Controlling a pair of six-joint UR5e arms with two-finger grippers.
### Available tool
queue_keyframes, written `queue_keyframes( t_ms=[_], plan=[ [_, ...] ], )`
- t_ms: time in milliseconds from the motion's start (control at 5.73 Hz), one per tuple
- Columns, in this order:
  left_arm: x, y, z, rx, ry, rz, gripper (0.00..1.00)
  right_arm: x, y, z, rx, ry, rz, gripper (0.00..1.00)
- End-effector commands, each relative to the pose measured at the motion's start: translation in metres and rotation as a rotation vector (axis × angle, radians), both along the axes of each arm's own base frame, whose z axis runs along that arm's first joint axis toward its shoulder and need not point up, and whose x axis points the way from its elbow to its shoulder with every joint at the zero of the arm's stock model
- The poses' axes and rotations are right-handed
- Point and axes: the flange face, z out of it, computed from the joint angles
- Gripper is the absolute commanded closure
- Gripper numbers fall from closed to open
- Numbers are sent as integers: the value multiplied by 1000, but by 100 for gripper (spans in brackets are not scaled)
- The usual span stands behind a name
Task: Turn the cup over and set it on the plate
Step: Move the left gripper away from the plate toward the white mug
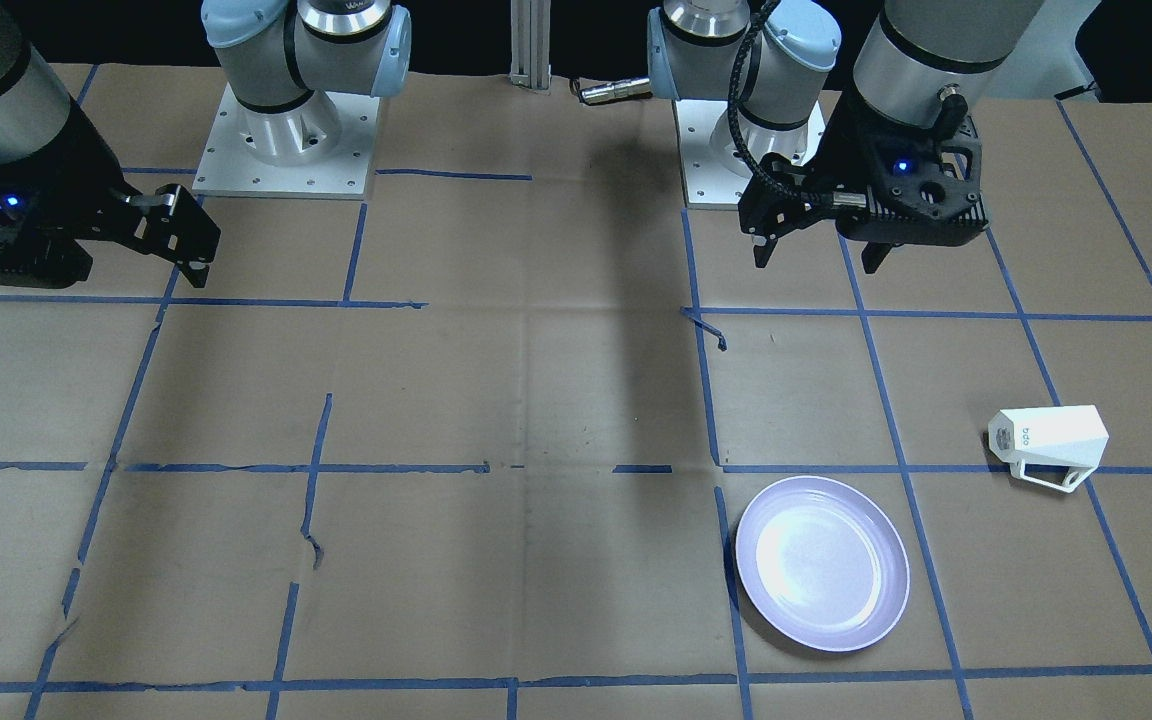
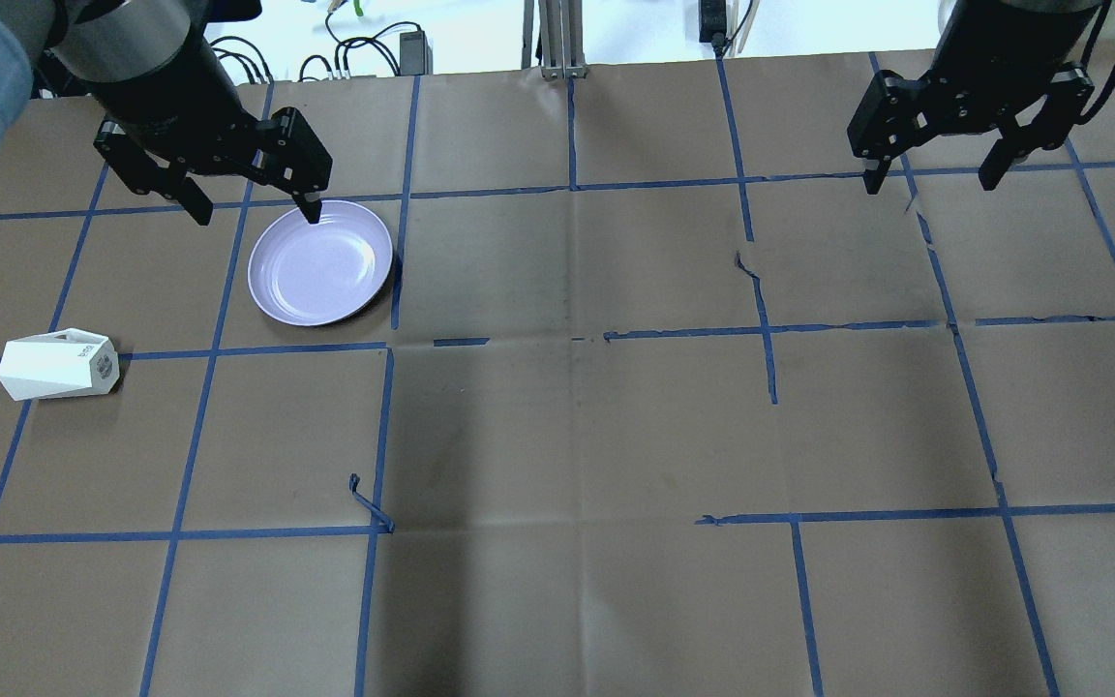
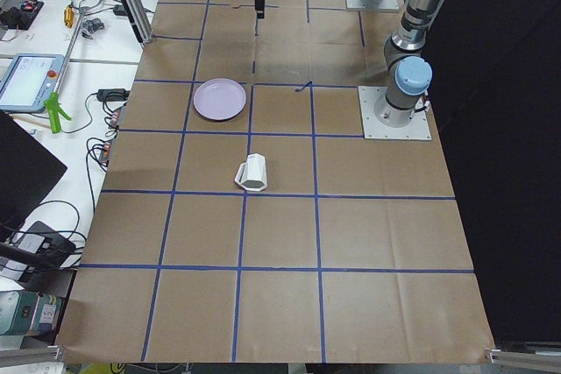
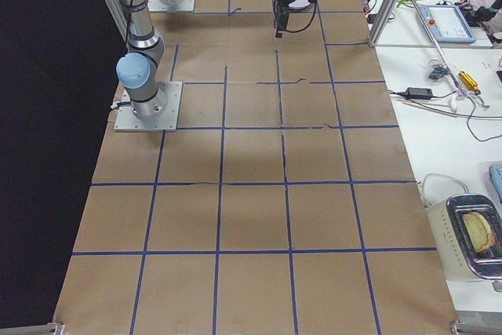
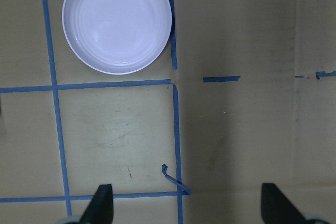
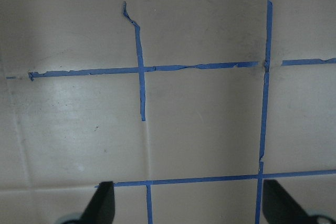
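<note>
Front-facing: cup [image 1: 1048, 445] on its side on the papered table [image 1: 536, 400], handle turned away from the robot, well apart from plate [image 1: 822, 563], which lies flat; left gripper [image 1: 816, 258] spread wide, holding nothing, raised above the table.
Overhead: right gripper [image 2: 928, 182] likewise spread and empty, far across the table; one left fingertip [image 2: 313, 211] overlaps the plate's rim.
Left side: cup nearer the camera than the plate.
Left wrist: plate ahead of parted fingertips.
Right wrist: taped paper between parted fingertips.

The cup [image 1: 1048, 445] bears a small grey mark.
</note>
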Motion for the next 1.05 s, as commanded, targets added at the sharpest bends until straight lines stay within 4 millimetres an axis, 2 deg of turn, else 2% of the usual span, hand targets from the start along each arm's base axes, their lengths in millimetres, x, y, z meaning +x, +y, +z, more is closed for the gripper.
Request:
queue_keyframes(
  t_ms=[0,349,524,698,873],
  plan=[
    [-1,0,-1,0,0,-3,2,0,0,0,0,0,0,0],
    [9,-1,1,-1,-5,11,2,0,0,0,0,0,0,0],
    [36,-5,4,-8,1,-4,1,0,0,0,0,0,0,0],
    [86,-9,7,-12,-3,43,1,0,0,0,0,0,0,0],
    [146,1,18,-22,-5,145,1,0,0,0,0,0,0,0]
  ],
)
